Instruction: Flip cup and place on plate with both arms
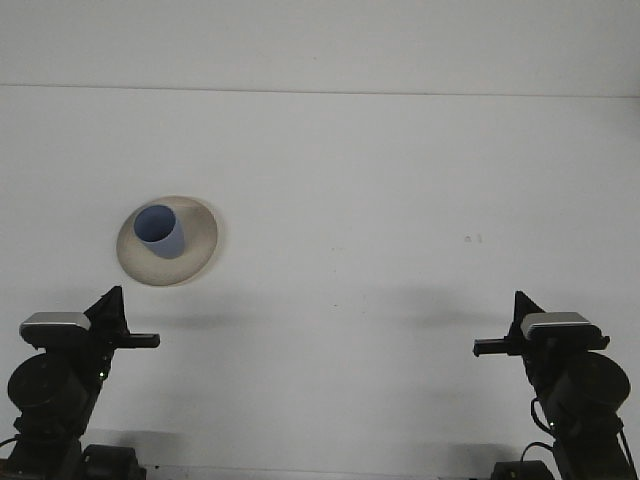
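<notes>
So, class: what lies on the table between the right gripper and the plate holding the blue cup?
Nothing: in the front view, only bare white table separates the right gripper from the plate with the cup.

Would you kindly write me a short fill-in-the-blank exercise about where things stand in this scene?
1. The blue cup stands on the ____, its open mouth facing up.
2. The plate lies on the robot's ____ side of the white table.
3. The left hand and the right hand both have their fingers ____.
4. Neither hand holds or touches the ____.

Missing words: plate; left; shut; cup
</notes>
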Action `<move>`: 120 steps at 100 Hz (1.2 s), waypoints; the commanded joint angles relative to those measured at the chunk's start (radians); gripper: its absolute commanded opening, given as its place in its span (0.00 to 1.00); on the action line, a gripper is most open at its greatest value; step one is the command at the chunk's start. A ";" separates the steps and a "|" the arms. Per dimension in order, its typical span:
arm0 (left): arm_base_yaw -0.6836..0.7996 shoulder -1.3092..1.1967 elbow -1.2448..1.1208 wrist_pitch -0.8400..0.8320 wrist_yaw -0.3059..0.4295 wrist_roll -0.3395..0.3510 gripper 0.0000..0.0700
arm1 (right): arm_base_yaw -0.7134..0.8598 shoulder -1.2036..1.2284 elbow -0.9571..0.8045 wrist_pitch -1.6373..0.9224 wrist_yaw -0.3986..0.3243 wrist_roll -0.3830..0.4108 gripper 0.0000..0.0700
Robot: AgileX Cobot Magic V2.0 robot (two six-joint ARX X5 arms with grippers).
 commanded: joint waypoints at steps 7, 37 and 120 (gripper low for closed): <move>-0.002 0.002 0.010 0.011 0.004 0.002 0.02 | 0.002 0.002 0.009 0.010 0.000 -0.005 0.00; -0.002 0.002 0.010 0.011 0.004 0.002 0.02 | 0.002 0.002 0.009 0.010 0.000 -0.005 0.00; -0.017 -0.177 -0.329 0.368 0.000 0.006 0.02 | 0.002 0.002 0.009 0.010 0.000 -0.005 0.00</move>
